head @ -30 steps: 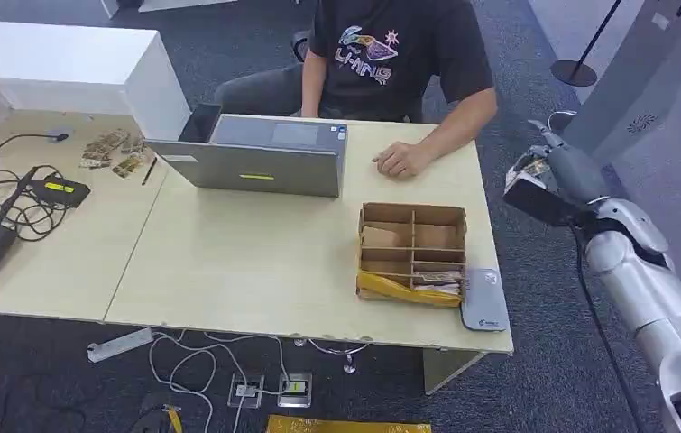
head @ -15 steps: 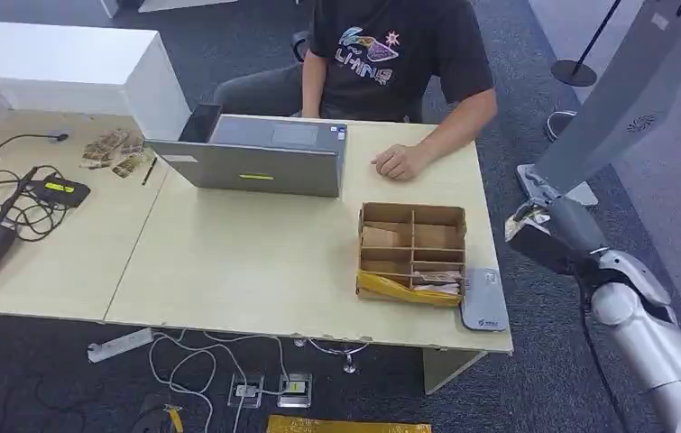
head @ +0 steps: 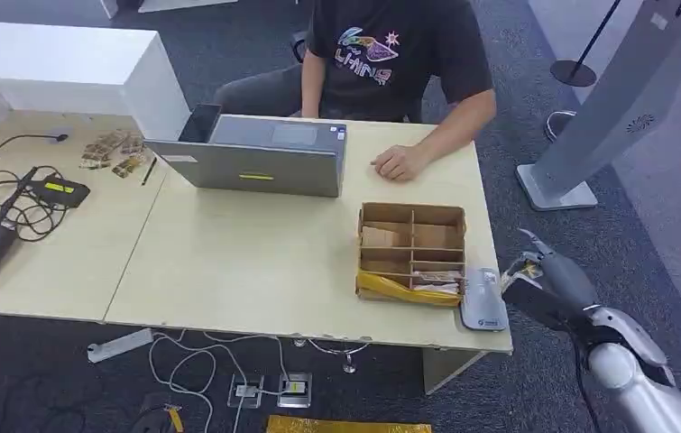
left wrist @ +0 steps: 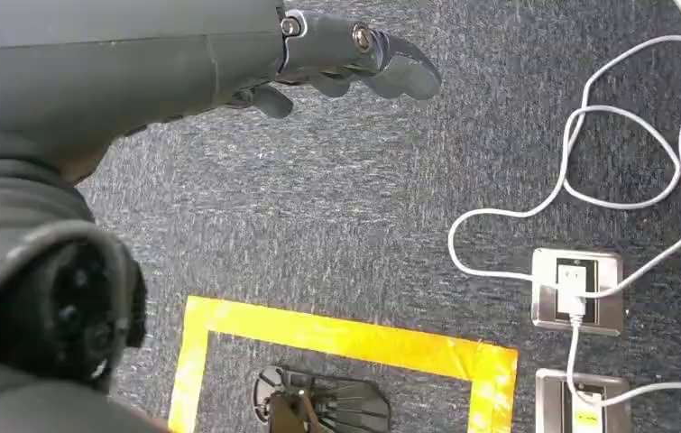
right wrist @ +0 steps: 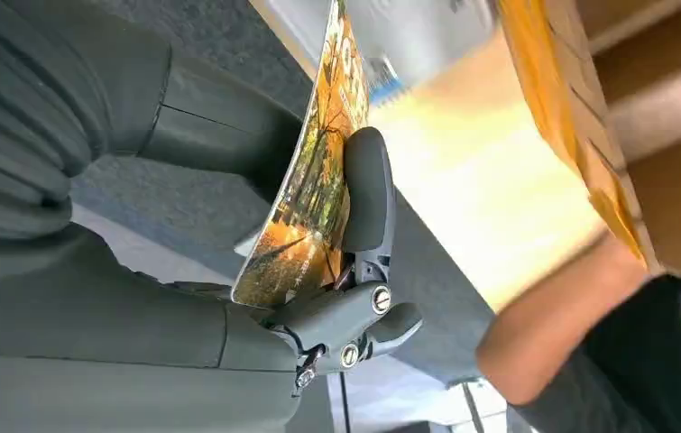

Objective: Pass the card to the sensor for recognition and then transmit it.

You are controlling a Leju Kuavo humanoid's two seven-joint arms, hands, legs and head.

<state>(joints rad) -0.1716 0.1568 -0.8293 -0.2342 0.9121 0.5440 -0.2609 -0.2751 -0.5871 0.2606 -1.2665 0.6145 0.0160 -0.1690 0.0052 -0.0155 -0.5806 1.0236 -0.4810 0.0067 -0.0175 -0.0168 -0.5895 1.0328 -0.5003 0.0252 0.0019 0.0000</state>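
The card point(right wrist: 318, 180) is pinched between thumb and fingers of the right hand point(head: 548, 280) — held just beside the sensor point(head: 484, 300); the left hand point(left wrist: 336, 59) hangs empty, fingers loosely curled.

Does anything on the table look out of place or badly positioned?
Yes. The grey sensor lies at the table's front right corner, its end reaching the edge. The box beside it has a yellow front flap sagging outward. The right hand holds the card near that corner.
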